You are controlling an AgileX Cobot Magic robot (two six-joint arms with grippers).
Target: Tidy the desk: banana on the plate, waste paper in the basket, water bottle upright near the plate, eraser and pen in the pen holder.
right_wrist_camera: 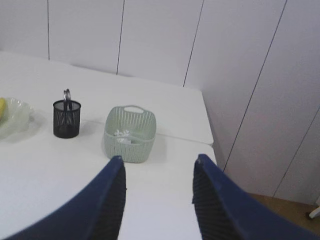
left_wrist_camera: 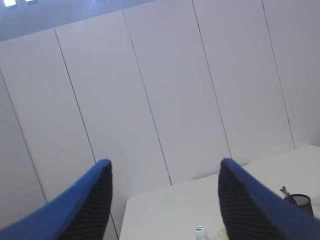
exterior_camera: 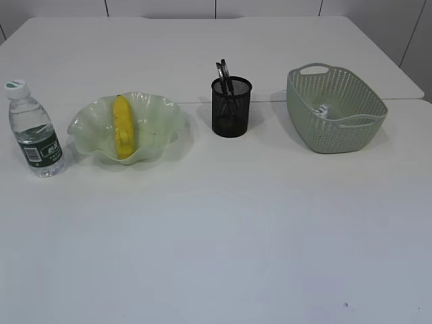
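The yellow banana [exterior_camera: 122,126] lies on the wavy glass plate [exterior_camera: 162,115], far below both grippers. The left gripper [left_wrist_camera: 165,200] and right gripper [right_wrist_camera: 159,187] stand apart, holding nothing.

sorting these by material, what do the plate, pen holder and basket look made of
Plate: translucent pale green with a wavy rim, probably glass or clear plastic. Pen holder: black see-through mesh, likely metal wire. Basket: matte sage-green perforated walls with moulded handles, looks like plastic.
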